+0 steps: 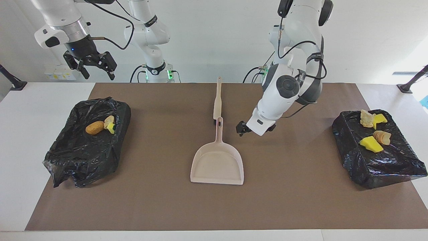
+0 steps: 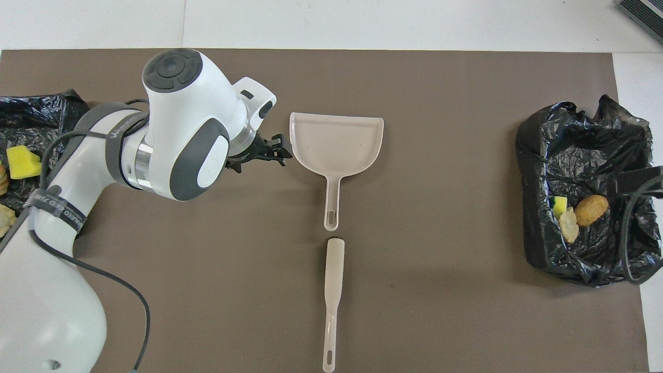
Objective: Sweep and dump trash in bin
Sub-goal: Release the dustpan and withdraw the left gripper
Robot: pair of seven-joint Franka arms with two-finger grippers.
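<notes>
Beige dustpan (image 1: 217, 164): flat on the brown desk (image 1: 301, 201), mid-desk.
Left end effector (image 1: 241, 129): fingers apart, empty, beside dustpan handle.
Right end effector (image 1: 95, 65): apart, waiting aloft.

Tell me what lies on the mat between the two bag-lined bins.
The dustpan and, nearer the robots, the brush, in line mid-mat. The facing view shows both bins; the rest is bare mat.
</notes>
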